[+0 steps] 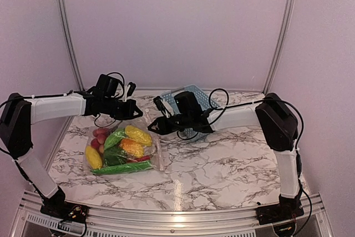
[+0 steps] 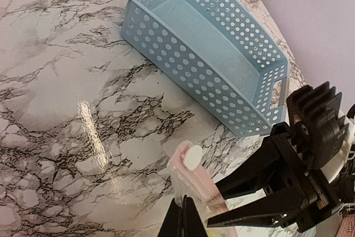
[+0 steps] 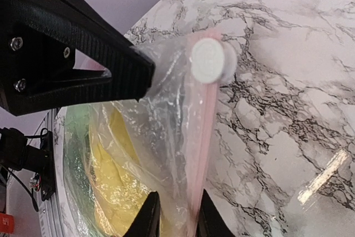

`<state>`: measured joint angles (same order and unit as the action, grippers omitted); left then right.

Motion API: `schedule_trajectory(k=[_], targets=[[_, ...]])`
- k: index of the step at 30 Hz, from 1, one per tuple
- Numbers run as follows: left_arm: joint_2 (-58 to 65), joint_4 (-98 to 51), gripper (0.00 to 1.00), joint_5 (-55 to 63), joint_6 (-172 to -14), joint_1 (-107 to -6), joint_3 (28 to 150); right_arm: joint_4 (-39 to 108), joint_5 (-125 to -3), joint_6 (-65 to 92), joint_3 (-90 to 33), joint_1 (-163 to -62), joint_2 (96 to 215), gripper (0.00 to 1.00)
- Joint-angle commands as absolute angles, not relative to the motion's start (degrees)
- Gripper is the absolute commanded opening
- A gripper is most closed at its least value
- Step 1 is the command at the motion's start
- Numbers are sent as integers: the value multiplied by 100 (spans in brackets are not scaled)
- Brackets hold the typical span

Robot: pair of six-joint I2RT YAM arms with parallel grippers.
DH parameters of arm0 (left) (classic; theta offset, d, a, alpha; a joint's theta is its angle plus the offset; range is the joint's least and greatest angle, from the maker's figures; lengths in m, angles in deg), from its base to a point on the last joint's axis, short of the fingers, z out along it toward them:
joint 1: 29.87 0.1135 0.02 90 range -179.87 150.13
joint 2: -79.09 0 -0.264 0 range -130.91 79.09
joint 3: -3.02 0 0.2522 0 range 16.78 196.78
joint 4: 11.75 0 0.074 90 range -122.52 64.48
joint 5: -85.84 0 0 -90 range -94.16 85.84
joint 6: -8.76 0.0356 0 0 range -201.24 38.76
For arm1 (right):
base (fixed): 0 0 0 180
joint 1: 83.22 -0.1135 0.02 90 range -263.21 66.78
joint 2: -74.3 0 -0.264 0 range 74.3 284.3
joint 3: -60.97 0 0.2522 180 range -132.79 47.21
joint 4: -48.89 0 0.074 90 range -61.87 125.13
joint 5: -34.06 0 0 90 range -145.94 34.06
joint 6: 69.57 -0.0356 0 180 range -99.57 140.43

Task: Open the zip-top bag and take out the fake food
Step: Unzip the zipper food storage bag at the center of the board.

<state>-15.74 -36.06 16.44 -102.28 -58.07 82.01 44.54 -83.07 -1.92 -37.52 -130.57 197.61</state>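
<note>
The zip-top bag [image 1: 151, 147] lies at the table's left centre, holding the fake food [image 1: 131, 147]: yellow corn, green pieces and red fruits. Its pink zip strip [image 2: 199, 178] carries a white round slider [image 2: 192, 155], lifted off the marble. My left gripper [image 2: 186, 216] is shut on the clear film just beside the strip; it also shows in the top view [image 1: 136, 115]. My right gripper [image 3: 176, 217] is open, its jaws standing on either side of the zip strip [image 3: 202, 154] and film below the slider [image 3: 208, 61]. The right gripper also shows in the top view [image 1: 151, 127]. Yellow food [image 3: 119, 181] shows through the film.
A blue perforated basket [image 2: 166, 40] lies empty on the marble behind the grippers, partly hidden by my right arm in the top view [image 1: 195, 91]. The two grippers are close together, fingertips nearly touching over the bag's top corner.
</note>
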Motion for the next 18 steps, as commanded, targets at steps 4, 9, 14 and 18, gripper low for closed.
schedule_trajectory(k=[4, 9, 14, 18], targets=[[-1249, -3225, 0, 1771, -10239, -5836, 8084, 4280, -8111, -104, -3968, -13085, 19491, 0], [-1006, -3176, 1, 1800, -10167, -5843, 8070, 3920, -7877, 108, -3958, -13085, 19024, 0], [-752, -3139, 32, 1764, -9972, -5845, 8075, 3207, -7582, 479, -4167, -13085, 18543, 0], [-535, -3162, 51, 1771, -9718, -5843, 8229, 2654, -7446, 790, -4332, -13090, 18216, 0]])
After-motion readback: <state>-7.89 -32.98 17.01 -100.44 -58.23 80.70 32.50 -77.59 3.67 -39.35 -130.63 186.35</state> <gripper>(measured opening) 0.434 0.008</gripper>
